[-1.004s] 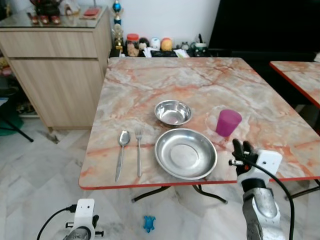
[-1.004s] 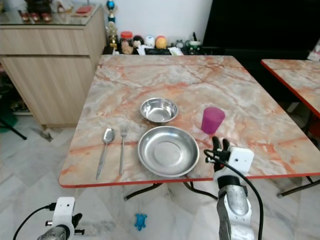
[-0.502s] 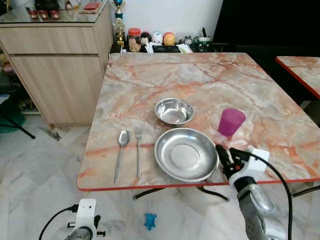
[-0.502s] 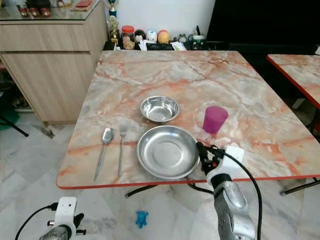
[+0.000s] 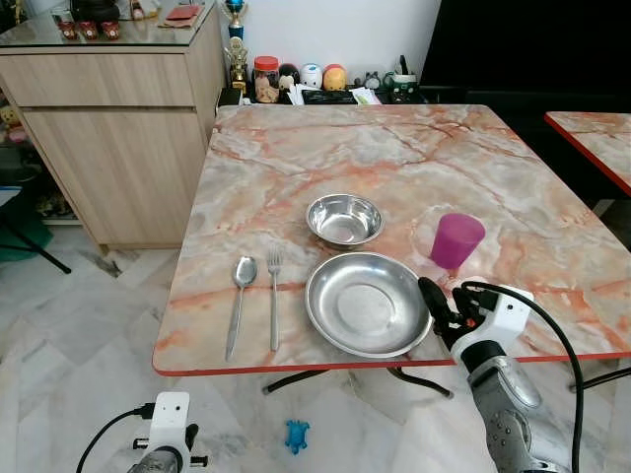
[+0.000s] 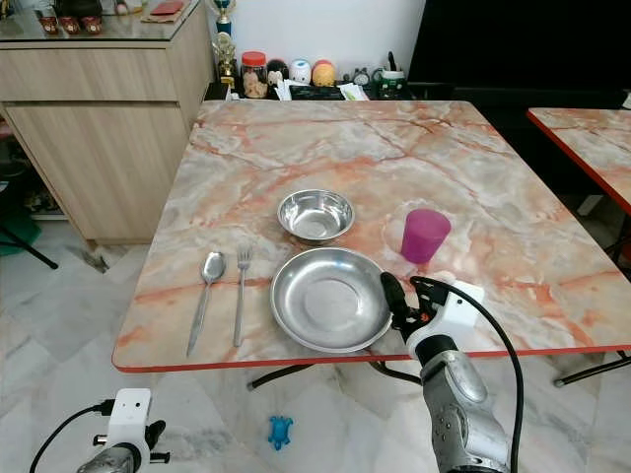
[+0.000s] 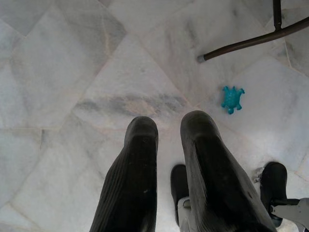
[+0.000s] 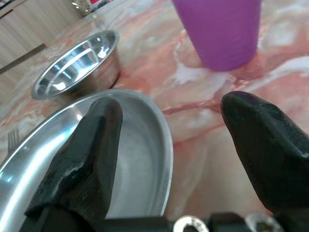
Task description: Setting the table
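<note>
Marble table (image 5: 296,158) in pink and orange veining carries the setting. A large steel plate (image 5: 366,304) lies near the front edge, a small steel bowl (image 5: 343,219) just beyond it at twelve o'clock and apart from its rim, and a purple cup (image 5: 456,240) stands upright at about two o'clock from the plate. At nine o'clock from the plate lie a fork (image 5: 274,296) and, further out, a spoon (image 5: 238,302), side by side with handles toward the front edge, not touching.

The right gripper (image 5: 441,308) sits at the plate's three o'clock rim, fingers spread and grasping nothing. In the right wrist view one finger (image 8: 82,159) hangs over the plate's inner slope while the other finger (image 8: 260,145) is over bare marble; the plate's rim runs between them. Whether either finger touches the plate or the table cannot be made out. In that wrist picture the cup is cut off at its top, and the bowl shows only partly behind the plate. The right arm's lower part runs out of the head views at the bottom.

The left gripper (image 7: 169,133) hangs idle below table height over the pale tiled floor (image 7: 72,63), its fingers close together with a narrow gap, holding nothing. A small blue toy (image 5: 295,437) lies on the floor under the table's front edge, near a dark table leg (image 7: 251,42).

A wooden cabinet (image 5: 118,118) stands at the table's ten o'clock, its top cut off; jars and small figures (image 5: 296,79) line the far edge, too small to identify.
</note>
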Motion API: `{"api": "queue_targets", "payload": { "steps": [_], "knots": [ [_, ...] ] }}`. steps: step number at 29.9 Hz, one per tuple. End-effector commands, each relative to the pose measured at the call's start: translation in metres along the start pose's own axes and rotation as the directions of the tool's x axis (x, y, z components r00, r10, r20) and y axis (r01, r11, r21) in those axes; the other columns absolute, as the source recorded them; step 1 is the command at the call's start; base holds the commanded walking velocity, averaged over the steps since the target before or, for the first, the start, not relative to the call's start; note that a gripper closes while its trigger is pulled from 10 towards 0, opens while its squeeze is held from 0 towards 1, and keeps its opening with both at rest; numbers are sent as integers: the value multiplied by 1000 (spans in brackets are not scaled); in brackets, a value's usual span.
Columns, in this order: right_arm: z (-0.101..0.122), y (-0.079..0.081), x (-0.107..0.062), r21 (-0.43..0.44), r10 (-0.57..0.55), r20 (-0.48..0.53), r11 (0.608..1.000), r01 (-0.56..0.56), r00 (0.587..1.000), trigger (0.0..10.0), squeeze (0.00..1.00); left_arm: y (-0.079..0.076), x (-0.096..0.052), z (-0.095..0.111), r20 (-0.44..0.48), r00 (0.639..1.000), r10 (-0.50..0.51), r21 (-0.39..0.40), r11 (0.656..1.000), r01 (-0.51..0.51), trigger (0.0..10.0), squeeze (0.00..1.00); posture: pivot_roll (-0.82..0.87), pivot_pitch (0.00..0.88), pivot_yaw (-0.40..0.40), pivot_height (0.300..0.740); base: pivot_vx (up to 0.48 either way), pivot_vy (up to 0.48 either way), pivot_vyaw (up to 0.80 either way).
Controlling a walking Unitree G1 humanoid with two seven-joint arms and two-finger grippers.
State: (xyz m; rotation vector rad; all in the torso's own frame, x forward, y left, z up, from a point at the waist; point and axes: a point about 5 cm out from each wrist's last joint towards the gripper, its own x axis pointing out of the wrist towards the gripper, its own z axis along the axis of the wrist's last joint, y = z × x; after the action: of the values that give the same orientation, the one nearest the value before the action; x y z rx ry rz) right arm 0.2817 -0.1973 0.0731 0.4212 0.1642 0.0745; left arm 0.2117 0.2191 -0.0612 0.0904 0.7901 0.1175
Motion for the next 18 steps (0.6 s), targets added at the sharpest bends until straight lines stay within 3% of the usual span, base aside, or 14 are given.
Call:
{"api": "queue_targets", "payload": {
  "steps": [1, 9, 18],
  "knots": [
    [5, -4, -2, 2, -9, 2, 1000, 9, 1000, 10000, 0, 0, -1, -4, -21, 1000, 0, 12, 1000, 0, 10000, 0, 106, 0, -46, 740, 0, 0, 0],
    [-2, -7, 4, 13, 4, -102, 1000, -2, 995, 10000, 0, -1, -1, -5, -22, 1000, 0, 14, 1000, 0, 10000, 0, 110, 0, -49, 740, 0, 0, 0],
    [3, -6, 10, 42, 26, -92, 999, -23, 995, 10000, 0, -1, -1, -5, -24, 1000, 0, 16, 1000, 1, 10000, 0, 112, 0, -48, 740, 0, 0, 0]
  ]
}}
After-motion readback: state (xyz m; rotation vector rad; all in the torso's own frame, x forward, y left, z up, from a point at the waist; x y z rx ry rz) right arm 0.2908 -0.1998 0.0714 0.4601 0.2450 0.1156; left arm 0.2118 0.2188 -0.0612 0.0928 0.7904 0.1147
